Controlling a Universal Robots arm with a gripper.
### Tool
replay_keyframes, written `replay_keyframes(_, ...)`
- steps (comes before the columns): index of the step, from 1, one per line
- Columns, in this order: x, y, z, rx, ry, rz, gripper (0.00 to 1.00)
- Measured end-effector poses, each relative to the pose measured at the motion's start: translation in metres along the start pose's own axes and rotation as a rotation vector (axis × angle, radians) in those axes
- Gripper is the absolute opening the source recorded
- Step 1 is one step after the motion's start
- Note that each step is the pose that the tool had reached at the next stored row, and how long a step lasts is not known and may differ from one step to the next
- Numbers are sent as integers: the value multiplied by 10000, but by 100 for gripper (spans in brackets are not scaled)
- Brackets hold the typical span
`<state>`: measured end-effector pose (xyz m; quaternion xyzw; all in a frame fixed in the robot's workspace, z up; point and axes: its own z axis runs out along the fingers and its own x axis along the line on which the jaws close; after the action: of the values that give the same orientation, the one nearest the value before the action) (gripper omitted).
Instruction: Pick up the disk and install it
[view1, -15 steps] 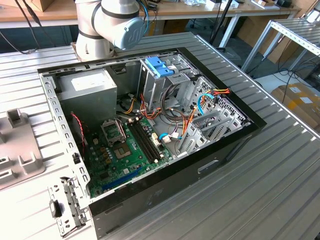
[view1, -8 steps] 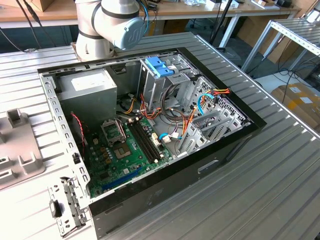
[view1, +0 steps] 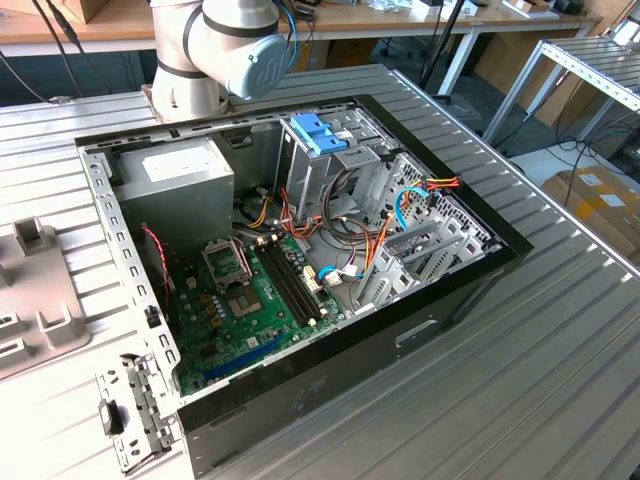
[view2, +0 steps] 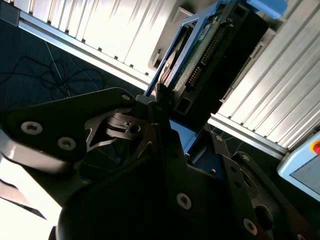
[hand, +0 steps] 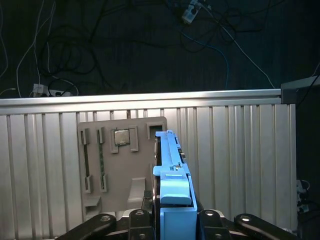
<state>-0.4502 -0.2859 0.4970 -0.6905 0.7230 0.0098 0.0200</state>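
I have the gripper (hand: 174, 223) with its jaws drawn in against the two flat sides of the disk (hand: 172, 182), pinching it by its bright blue carrier. In the first wrist view the dark linkage arms sit on either side of it. The disk stands on edge, and its length runs out over the grey tray (hand: 95, 165), which lies on the ribbed metal table (hand: 240, 160). Its far end hangs well clear of the tray. A square processor chip (hand: 121, 137) sits in a pocket of the tray, near the disk. In the second wrist view I see the drive's dark body inside the blue frame, with a row of connector pins along one edge. In the exterior view the open computer case (view1: 440, 300) rests on the table to the exterior view's right of the tray. Inside it I see the green motherboard (view1: 250, 300), the grey power-supply box (view1: 175, 180) and a light-blue latch block (view1: 318, 132) on top of the drive cage. The arm (view1: 220, 45) stands at the far side of the case.
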Motion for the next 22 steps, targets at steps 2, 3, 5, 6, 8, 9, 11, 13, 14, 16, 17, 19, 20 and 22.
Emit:
replay_keyframes(2,10,-2,-1,0,0,2,37)
replay_keyframes(3,17,-4,-1,-1,0,2,37)
replay_keyframes(5,30,-9,-1,0,0,2,37)
replay_keyframes(6,36,-14,-1,0,0,2,37)
replay_keyframes(8,49,-25,-2,0,0,2,37)
replay_keyframes(9,51,-31,-2,0,0,2,37)
replay_keyframes(11,54,-42,-2,-1,0,2,37)
replay_keyframes(13,56,-51,-2,0,0,2,37)
replay_keyframes(14,57,-57,-2,0,0,2,37)
replay_keyframes(16,61,-72,-2,0,0,2,37)
replay_keyframes(17,62,-78,-2,0,0,2,37)
replay_keyframes(19,66,-94,-2,0,0,2,37)
replay_keyframes(20,66,-102,-1,0,0,3,37)
replay_keyframes(22,67,-132,-1,-1,0,2,37)
